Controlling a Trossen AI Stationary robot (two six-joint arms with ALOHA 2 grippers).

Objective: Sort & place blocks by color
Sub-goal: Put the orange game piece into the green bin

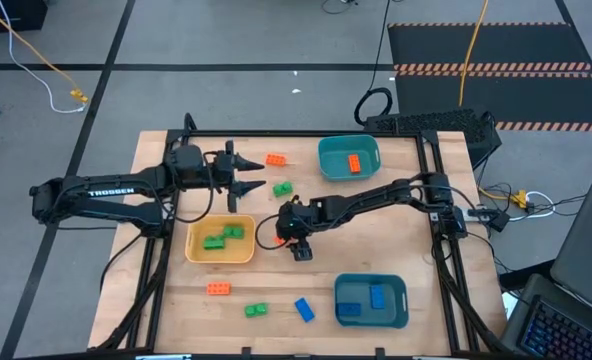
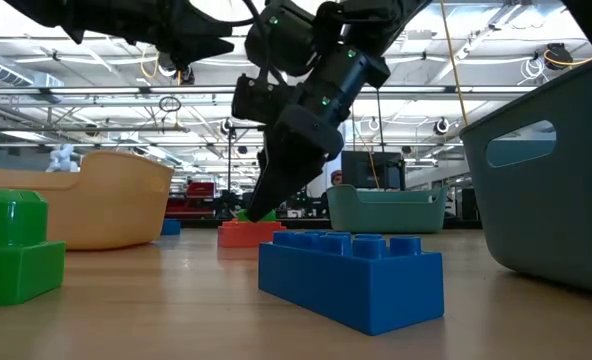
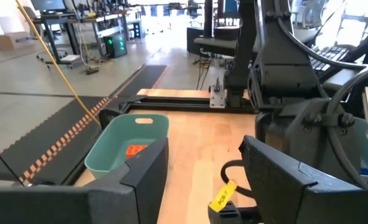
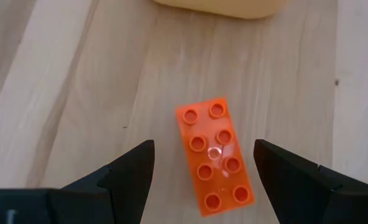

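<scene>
My right gripper (image 1: 298, 243) points down over the middle of the table, just right of the yellow tray (image 1: 191, 247). It is open, and in the right wrist view (image 4: 204, 152) its fingers stand on either side of an orange studded block (image 4: 215, 155) that lies flat on the wood, clear of both. The low view shows the same block (image 2: 248, 233) under the fingertips. My left gripper (image 1: 259, 173) hovers open near the far left, holding nothing. Loose blocks lie about: orange (image 1: 275, 159), green (image 1: 282, 188), orange (image 1: 217, 289), green (image 1: 255, 311), blue (image 1: 304, 310).
The yellow tray holds green blocks (image 1: 221, 238). A teal tray (image 1: 326, 150) at the far edge holds one orange block (image 1: 354, 164). A blue-grey tray (image 1: 401, 300) near the front right holds blue blocks (image 1: 376, 296). An orange block and a green block lie on the near left of the table.
</scene>
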